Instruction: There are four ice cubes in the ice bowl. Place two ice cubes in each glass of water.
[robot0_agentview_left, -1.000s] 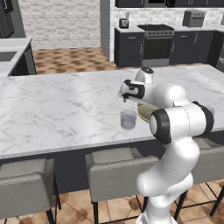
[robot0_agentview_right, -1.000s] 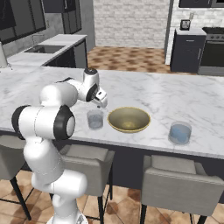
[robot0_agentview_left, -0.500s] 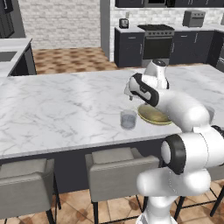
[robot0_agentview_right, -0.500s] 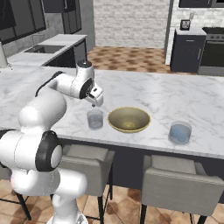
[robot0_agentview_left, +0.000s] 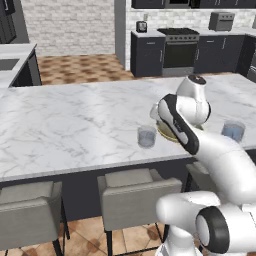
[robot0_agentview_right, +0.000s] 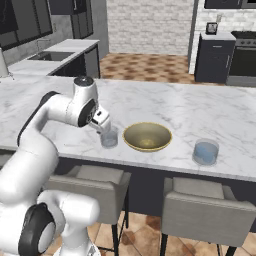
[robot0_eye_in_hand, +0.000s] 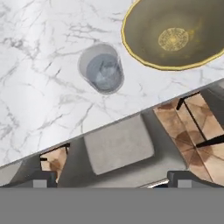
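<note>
Near the front edge of the marble desk (robot0_agentview_right: 210, 112), left of centre in the right base frame, stands one glass of water (robot0_agentview_right: 108, 137), and the claw (robot0_agentview_right: 102, 123) hangs just above and beside its rim. Its tips sit wide apart at the bottom of the hand frame with nothing between them, so it is open and empty. From above, that glass (robot0_eye_in_hand: 101, 69) holds water with faint pale shapes in it; these may be ice cubes, but how many I cannot tell.

Just right of this glass lies the ice bowl (robot0_agentview_right: 147, 136), near it but apart. Its olive inside looks bare in the hand frame (robot0_eye_in_hand: 175, 33) and in the right base frame: no cube is visible in it.

Further right in the right base frame, well apart from the bowl, stands the second glass (robot0_agentview_right: 205, 152), blue with water; whether ice floats in it is too small to tell.

Judging by the bare bowl, the task seems at or near its end, the cubes presumably shared between the glasses, though the count in each cannot be confirmed.
</note>
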